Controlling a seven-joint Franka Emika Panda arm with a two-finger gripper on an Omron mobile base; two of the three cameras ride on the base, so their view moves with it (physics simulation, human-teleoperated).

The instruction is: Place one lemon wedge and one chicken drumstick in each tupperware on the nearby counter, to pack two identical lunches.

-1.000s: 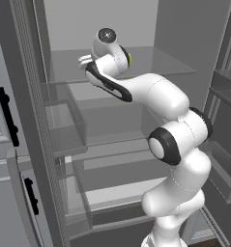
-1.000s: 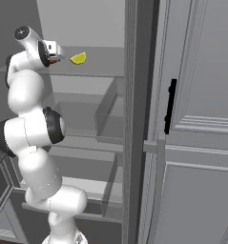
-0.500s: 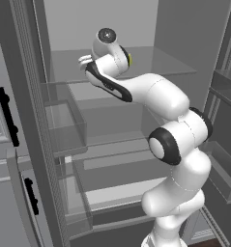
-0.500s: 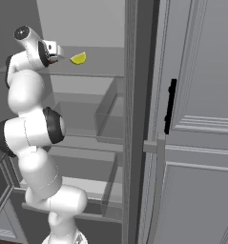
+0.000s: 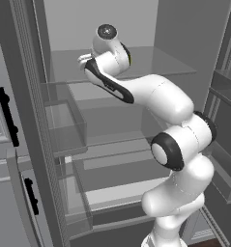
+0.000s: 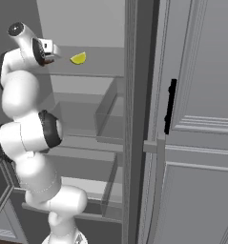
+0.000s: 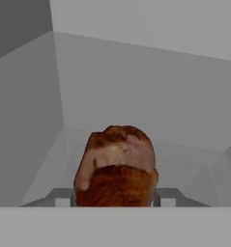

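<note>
A browned chicken drumstick (image 7: pixel 117 166) sits between my gripper's (image 7: pixel 116 198) fingers, which press on both its sides just above the fridge's top shelf (image 5: pixel 155 60). My gripper (image 6: pixel 52 51) reaches in over that shelf from the left, and my hand (image 5: pixel 84 60) is held high on the bent arm. A yellow lemon wedge (image 6: pixel 78 58) lies on the shelf just right of the gripper, apart from it. The tupperware and the counter are out of view.
I am inside an open grey fridge with glass shelves and clear door bins (image 5: pixel 64 125). A tall grey panelled door with a black handle (image 6: pixel 170 106) stands close on the right. The fridge's back wall (image 7: pixel 151 87) is close ahead of the hand.
The hand has risen slightly over the top shelf with the drumstick between its fingers. The lemon wedge has not moved.
</note>
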